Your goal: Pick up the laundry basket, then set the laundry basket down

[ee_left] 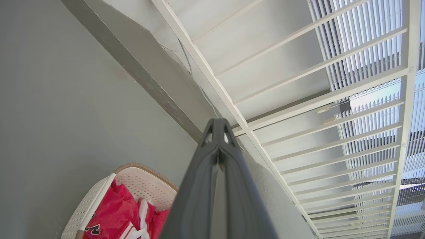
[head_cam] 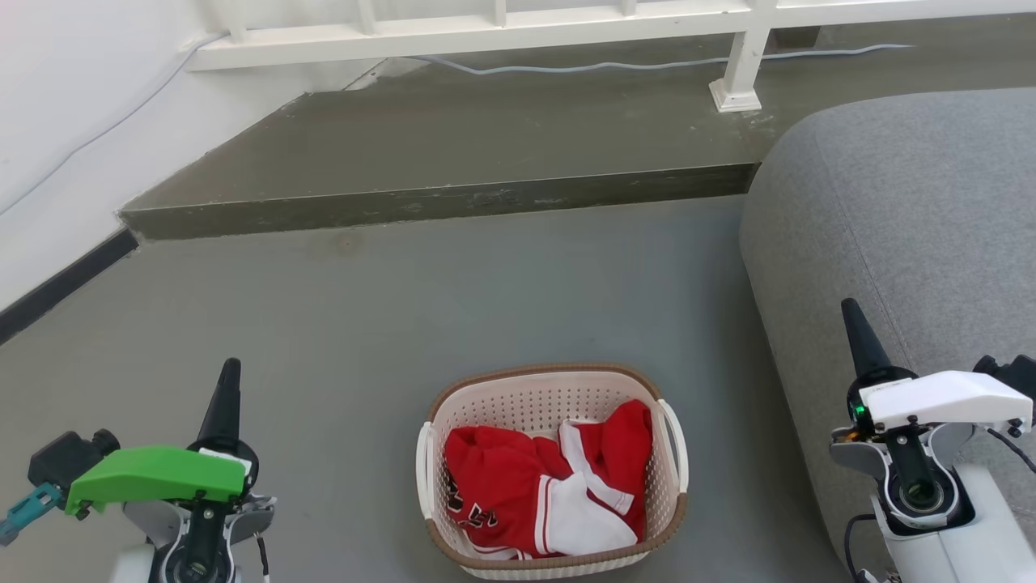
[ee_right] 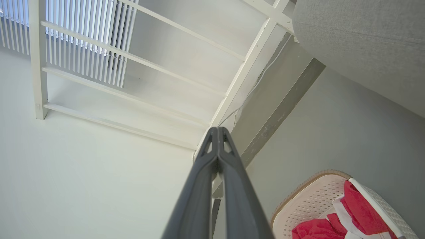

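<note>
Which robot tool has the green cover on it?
The left tool, at the lower left of the head view, wears the green cover. The right tool has a white cover instead.

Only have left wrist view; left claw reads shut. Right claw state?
Observer: Right claw is shut too, fingers together, nothing between them.
Operator: Basket lifted?
Observer: No. The laundry basket sits on the floor between left claw and right claw, touched by neither.
Operator: Handles reachable?
Observer: Left handle and right handle both show, not covered by the red clothing.
</note>
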Controlling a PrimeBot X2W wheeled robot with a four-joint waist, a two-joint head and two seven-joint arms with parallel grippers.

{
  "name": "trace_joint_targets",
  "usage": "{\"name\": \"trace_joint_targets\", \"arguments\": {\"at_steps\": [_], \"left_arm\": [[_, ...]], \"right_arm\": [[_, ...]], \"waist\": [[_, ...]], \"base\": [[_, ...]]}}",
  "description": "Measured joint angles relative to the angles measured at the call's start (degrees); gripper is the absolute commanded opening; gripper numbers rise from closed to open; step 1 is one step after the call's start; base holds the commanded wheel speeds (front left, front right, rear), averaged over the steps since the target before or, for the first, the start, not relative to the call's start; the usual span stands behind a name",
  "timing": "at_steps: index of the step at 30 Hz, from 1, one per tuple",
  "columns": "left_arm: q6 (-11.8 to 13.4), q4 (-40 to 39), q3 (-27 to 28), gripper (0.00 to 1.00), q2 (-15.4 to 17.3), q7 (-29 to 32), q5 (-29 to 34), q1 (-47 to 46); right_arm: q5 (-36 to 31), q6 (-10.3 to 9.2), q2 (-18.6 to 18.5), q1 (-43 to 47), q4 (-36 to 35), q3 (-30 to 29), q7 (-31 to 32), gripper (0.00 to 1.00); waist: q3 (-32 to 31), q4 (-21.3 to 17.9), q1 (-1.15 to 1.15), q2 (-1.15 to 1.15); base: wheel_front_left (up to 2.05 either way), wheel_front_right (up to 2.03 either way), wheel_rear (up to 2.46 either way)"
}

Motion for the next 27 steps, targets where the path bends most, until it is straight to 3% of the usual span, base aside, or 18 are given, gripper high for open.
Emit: {"name": "trace_joint_targets", "arguments": {"at_steps": [27], "left_arm": [[-0.25,0.05,3.94,0.00,-0.38,4.70,-15.56,1.05]], "right_arm": [[17.34,1.76,0.87,1.43,-0.90,-5.52,4.97,0.00]], "waist": [[-1.16,0.51,0.00,0.00]], "base": [[0.00,0.00,0.00]]}}
